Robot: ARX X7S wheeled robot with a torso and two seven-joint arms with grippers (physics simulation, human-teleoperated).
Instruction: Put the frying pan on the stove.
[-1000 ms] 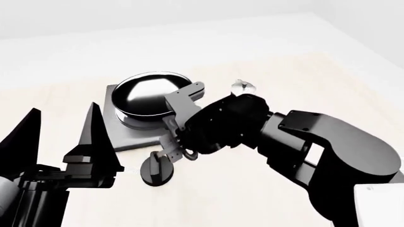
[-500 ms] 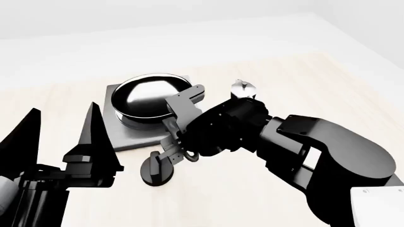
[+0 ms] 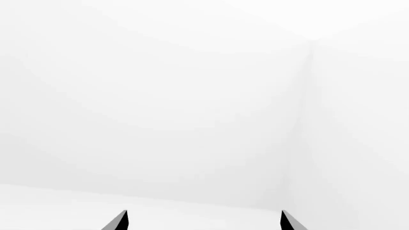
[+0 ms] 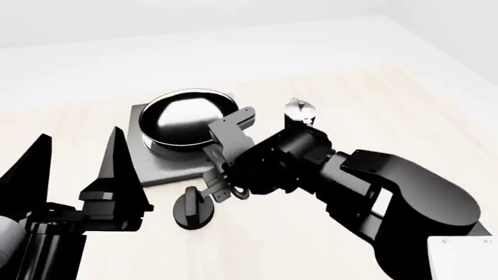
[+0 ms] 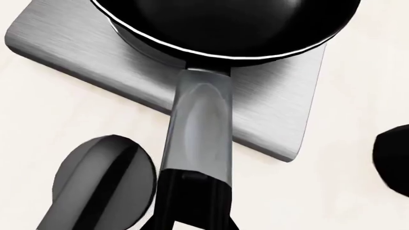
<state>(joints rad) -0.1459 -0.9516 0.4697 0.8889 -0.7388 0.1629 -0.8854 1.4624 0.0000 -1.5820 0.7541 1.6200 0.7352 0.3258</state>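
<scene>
Head view is showing the left gripper (image 4: 74, 169) spread wide, holding nothing; right gripper (image 4: 221, 175) state unclear, its wrist view alone showing the frying pan (image 5: 223, 24) handle over the stove (image 5: 281, 110)

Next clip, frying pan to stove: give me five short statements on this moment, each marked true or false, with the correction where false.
1. The frying pan sits over the stove. True.
2. The left gripper is shut on the pan's handle. False: it stands open with nothing between its fingers, away from the pan.
3. A round black knob lies on the table beside the stove, not on it. True.
4. The moka pot stands inside the pan. False: it stands on the table, apart from the pan and behind the right arm.
5. The pan's handle reaches past the stove's edge toward the right gripper. True, as the right wrist view shows.
</scene>
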